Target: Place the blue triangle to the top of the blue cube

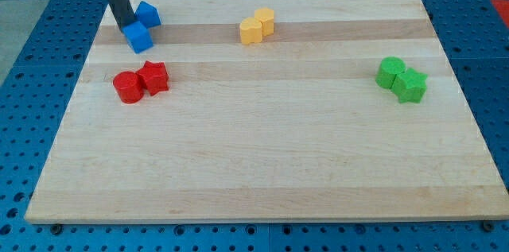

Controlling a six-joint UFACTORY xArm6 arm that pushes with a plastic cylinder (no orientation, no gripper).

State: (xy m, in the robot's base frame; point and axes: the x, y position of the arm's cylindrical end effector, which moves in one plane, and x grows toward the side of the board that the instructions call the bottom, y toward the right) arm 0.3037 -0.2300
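Note:
The blue cube [138, 37] sits near the board's top left corner. The blue triangle [149, 13] lies just above it and slightly to the right, close to it or touching it. My rod comes down from the view's top left, and my tip [126, 27] rests at the cube's upper left edge, to the left of the triangle.
A red cylinder [126, 87] and a red star-like block [153, 77] sit below the blue pair. Two yellow blocks [257, 26] lie at top centre. Two green blocks [402, 79] sit at the right. The wooden board [262, 164] lies on a blue perforated table.

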